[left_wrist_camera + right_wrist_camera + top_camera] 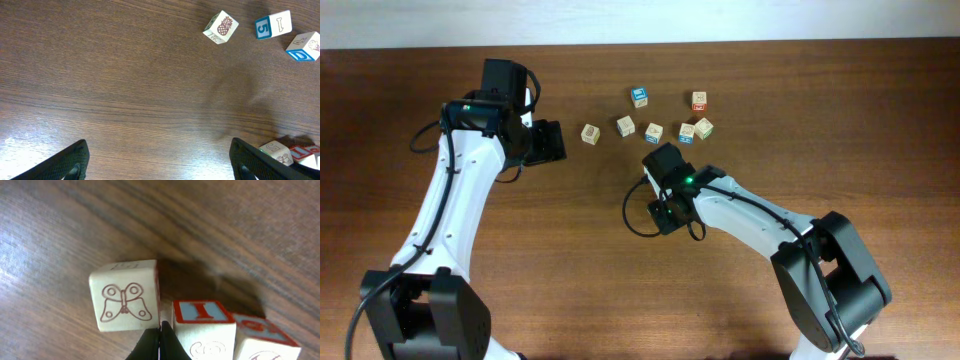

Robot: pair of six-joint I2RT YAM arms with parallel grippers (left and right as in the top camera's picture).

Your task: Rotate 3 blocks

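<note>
Blocks (654, 132) sit before the low-reaching right pincer (159, 342), shut empty; left pincer (159, 145) wide open.

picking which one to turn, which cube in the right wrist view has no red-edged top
The butterfly cube, just left of the shut fingers: its top is cream. The two cubes to the right, the letter I cube and its neighbour, have red-edged tops.

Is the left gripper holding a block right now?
No: the left gripper has its jaws wide apart over the bare table, with nothing between them.
</note>
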